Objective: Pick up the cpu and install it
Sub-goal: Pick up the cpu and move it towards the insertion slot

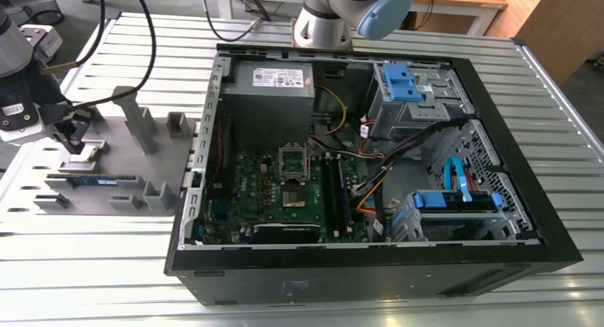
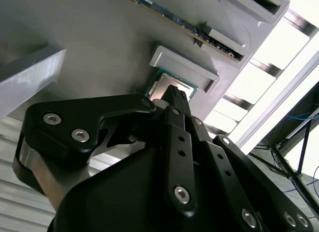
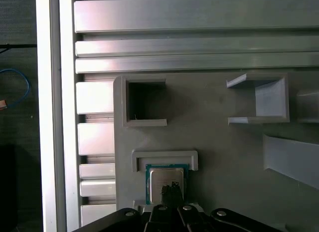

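On the matte grey fixture plate [image 3: 224,157], well to the exterior view's left of the open computer case [image 1: 528,221], the cpu [image 3: 167,176] lies flat in a shallow bracketed nest. It is a small square with a green rim and a dull silver metal top. The black gripper [image 3: 172,191] stands over it, slim jaws drawn together with nothing between them, tips at the metal top; whether they touch is unclear.

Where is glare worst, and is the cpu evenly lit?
Second wrist view: table slats beside the fixture plate blow out white. First wrist view: cpu evenly lit, mild sheen. Exterior view: computer case interior dim against bright slats.
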Robot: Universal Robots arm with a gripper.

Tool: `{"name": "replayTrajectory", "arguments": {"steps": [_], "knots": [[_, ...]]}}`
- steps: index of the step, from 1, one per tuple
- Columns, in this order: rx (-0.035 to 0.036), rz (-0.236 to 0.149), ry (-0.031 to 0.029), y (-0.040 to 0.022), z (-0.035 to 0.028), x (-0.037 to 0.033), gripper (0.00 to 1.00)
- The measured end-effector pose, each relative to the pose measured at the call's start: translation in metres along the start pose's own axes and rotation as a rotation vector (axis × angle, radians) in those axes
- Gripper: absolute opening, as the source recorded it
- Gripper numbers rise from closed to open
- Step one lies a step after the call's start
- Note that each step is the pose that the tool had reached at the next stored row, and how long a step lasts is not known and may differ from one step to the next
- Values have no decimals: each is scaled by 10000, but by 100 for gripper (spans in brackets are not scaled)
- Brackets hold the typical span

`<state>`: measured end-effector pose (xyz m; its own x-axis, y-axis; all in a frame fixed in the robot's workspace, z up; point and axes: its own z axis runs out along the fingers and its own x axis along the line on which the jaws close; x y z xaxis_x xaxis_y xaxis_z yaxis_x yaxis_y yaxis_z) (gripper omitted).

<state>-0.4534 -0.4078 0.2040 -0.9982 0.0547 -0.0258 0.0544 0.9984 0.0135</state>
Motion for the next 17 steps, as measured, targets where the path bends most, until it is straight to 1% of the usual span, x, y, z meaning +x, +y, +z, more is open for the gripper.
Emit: {"name": "replayTrajectory", "arguments": {"steps": [4, 6, 7, 9, 10, 11, 12, 13, 14, 15, 16, 17], "knots": [[0, 0, 0, 0, 1, 0, 11], [0, 0, 0, 0, 1, 0, 22], [0, 0, -1, 0, 2, 0, 22], [0, 0, 0, 0, 2, 0, 35], [0, 0, 0, 0, 3, 0, 35], [0, 1, 0, 0, 3, 0, 41], [-1, 0, 0, 0, 3, 0, 41], [0, 0, 0, 0, 4, 0, 53], [-1, 0, -1, 0, 4, 0, 53], [0, 0, 0, 0, 4, 0, 58], [-1, 0, 0, 0, 5, 0, 58], [1, 0, 0, 0, 5, 0, 64]]}}
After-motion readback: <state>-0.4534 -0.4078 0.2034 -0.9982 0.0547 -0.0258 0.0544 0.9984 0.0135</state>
